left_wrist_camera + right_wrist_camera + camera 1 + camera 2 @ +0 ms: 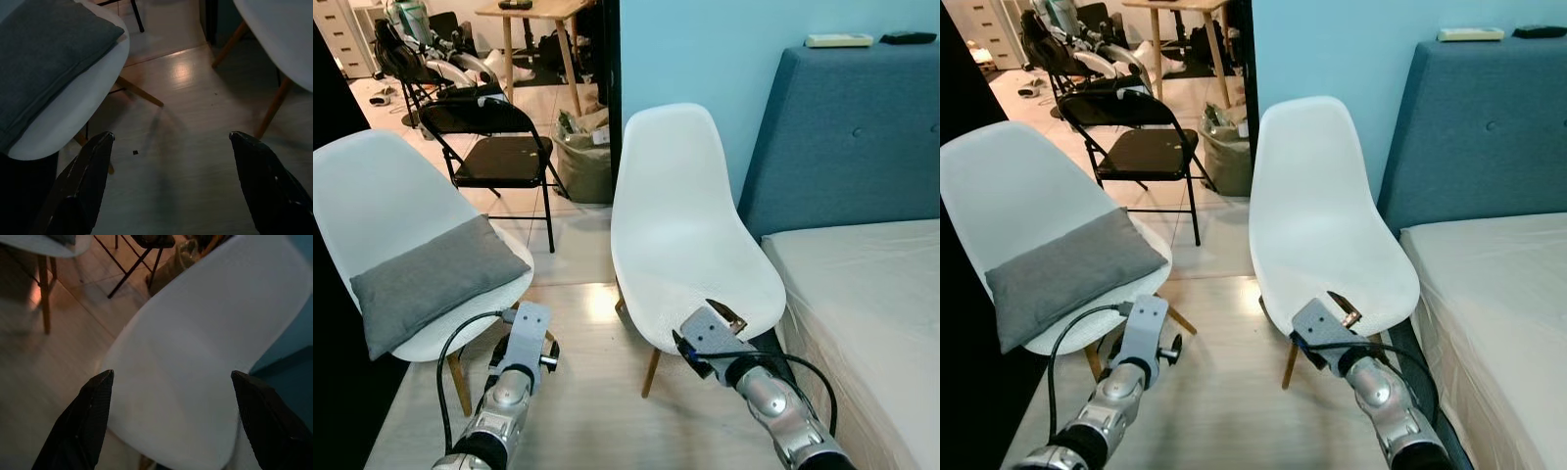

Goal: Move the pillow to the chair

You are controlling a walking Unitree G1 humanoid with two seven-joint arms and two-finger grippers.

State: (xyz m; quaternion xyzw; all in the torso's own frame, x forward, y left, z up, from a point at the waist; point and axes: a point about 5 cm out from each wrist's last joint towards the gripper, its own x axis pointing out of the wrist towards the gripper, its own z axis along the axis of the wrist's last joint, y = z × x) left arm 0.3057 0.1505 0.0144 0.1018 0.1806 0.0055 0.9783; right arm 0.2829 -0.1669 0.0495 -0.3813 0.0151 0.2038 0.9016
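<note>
A grey pillow point(435, 279) lies on the seat of the white chair point(372, 201) at my left. A second white chair point(680, 230) with a bare seat stands in the middle, beside the bed. My left gripper point(171, 144) is open and hangs low over the wooden floor, just right of the pillow's chair; the pillow point(44, 58) is ahead of its fingers. My right gripper point(171, 382) is open and held low in front of the bare chair's seat point(195, 362), holding nothing.
A bed point(871, 304) with a blue headboard point(847, 137) stands at the right against a light blue wall. A black folding chair point(499, 147) and a full sack stand behind the two white chairs. Bare wooden floor point(578, 392) lies between the chairs.
</note>
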